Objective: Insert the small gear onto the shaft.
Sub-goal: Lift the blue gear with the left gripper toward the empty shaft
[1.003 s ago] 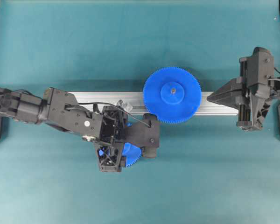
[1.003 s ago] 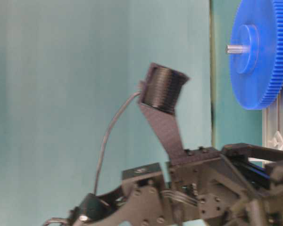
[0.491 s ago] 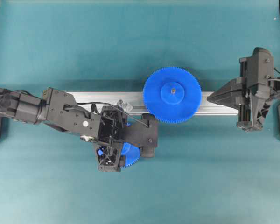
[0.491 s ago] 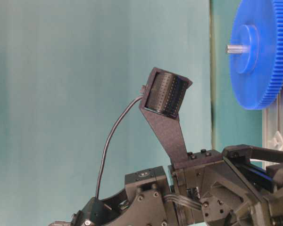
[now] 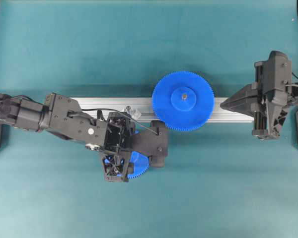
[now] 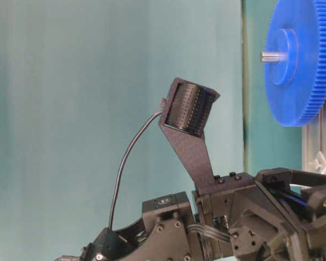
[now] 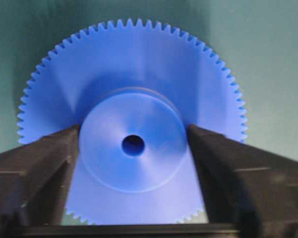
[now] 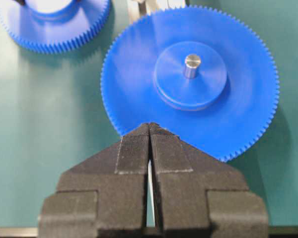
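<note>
Small gear (image 5: 139, 164) lies on the counter (image 5: 89, 39) under my left pincer (image 5: 120, 159). From its wrist, my fingers (image 7: 37, 163) flank its hub without clamping yet. My right pincer (image 8: 150, 148) shows closed, empty.

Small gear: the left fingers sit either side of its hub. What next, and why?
Probably finish closing the left gripper on the hub of the small gear, then lift. The fingers flank the hub, firm contact is unclear, the gear lies on the mat, and the shaft on the aluminium bar carries only the large gear.
</note>
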Tool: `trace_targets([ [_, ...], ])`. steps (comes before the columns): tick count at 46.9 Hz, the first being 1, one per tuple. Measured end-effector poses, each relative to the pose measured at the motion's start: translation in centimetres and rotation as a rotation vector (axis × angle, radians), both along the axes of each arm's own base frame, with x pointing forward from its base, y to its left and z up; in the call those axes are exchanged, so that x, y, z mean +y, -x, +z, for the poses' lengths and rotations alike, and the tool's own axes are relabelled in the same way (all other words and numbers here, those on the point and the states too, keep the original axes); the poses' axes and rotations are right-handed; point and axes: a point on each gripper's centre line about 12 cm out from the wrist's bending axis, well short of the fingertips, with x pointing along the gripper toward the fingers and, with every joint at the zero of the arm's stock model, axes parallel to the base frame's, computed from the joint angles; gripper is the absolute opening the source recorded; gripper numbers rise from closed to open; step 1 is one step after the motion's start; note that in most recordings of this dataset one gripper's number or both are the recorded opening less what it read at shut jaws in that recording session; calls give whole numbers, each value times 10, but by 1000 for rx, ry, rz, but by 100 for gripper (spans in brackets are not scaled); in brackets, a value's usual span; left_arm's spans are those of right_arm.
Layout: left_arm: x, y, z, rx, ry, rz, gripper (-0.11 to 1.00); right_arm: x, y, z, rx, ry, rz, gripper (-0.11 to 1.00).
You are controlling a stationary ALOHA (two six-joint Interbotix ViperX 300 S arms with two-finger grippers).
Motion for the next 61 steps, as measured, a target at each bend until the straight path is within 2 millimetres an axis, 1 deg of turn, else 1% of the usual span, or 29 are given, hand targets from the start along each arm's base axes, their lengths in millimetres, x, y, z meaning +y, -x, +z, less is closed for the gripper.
trace_targets([
  [24,0,0,1,-2,-2,-7,69,0,0,0,-2,0,2,2],
  [35,0,0,5,-8,-5,-16,69,0,0,0,0,-1,1,2],
  [46,0,3,23,-17,-4,-17,69,0,0,0,-2,0,2,2],
  [52,0,2,36,-36,-3,-19,69,0,0,0,0,0,2,2],
  [61,1,8,59,-33,-4,-18,69,0,0,0,0,-1,1,2],
])
